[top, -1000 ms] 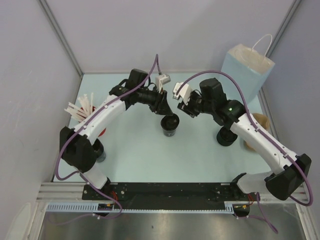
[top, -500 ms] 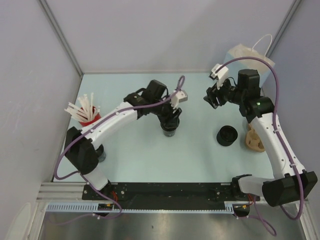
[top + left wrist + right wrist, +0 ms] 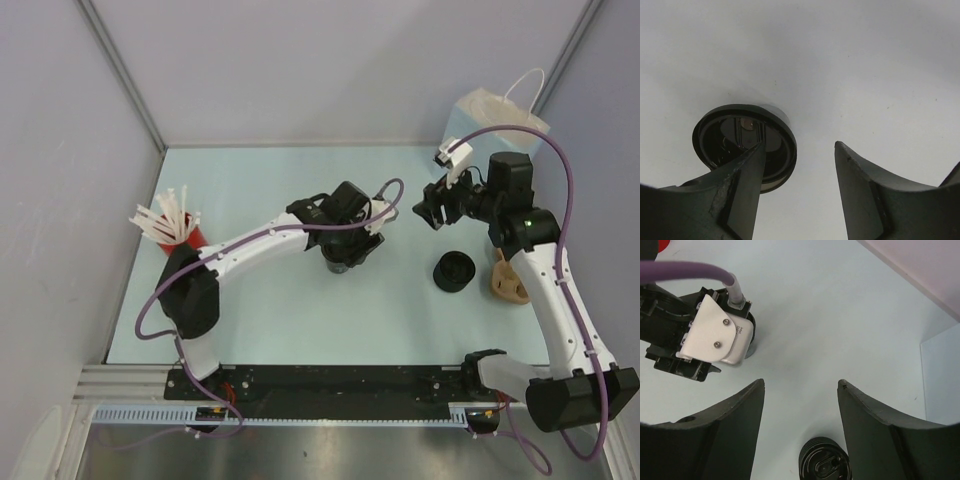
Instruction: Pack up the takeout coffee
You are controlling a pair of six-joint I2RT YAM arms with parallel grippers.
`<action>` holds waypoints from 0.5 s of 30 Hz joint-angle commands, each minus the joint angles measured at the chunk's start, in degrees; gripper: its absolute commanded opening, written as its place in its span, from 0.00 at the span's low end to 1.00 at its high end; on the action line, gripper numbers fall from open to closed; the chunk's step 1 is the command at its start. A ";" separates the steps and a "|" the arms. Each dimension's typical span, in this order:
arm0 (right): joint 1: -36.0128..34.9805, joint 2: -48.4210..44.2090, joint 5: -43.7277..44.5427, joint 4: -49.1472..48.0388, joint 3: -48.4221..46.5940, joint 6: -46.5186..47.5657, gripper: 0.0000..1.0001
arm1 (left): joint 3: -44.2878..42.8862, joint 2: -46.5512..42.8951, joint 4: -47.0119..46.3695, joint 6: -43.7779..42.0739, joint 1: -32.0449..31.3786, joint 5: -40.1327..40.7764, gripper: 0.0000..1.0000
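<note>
The takeout coffee [image 3: 337, 263] is a short black cup with a black sip lid, standing mid-table. In the left wrist view the takeout coffee [image 3: 744, 145] lies just left of the gap, partly behind my left finger [image 3: 740, 190]. My left gripper [image 3: 358, 248] [image 3: 799, 145] hangs open right above it, with only bare table between the fingers. My right gripper [image 3: 428, 212] [image 3: 800, 381] is open and empty, off to the right, in the air in front of the pale-blue paper bag [image 3: 492, 125].
A black ribbed stack topped by a sip lid [image 3: 453, 271] [image 3: 825, 463] stands below my right gripper. The brown pulp carrier [image 3: 508, 281] lies by the right wall. A red cup of white straws [image 3: 178, 228] stands at the left. The left arm's wrist camera [image 3: 715, 337] shows ahead of my right gripper.
Both grippers were close together over the cup a second ago. Both have opened wider. The right arm has pulled back right towards the bag; the left arm has swung rightwards over the cup.
</note>
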State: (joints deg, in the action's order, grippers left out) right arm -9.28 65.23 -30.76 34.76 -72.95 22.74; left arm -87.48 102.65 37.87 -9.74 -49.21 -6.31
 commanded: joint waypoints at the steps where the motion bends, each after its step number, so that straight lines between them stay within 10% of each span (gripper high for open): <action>1: 0.93 -1.16 -2.02 -2.42 0.96 -1.74 0.65 | -2.78 0.97 -1.83 2.18 -0.97 6.13 0.62; 15: 1.19 -1.86 -3.78 -2.68 2.20 -1.56 0.65 | -2.52 3.17 -2.89 2.18 -1.06 8.94 0.50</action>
State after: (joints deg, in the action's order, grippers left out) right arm -8.34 64.99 -33.04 33.98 -71.02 22.02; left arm -88.51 105.73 36.69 -8.56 -50.24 0.49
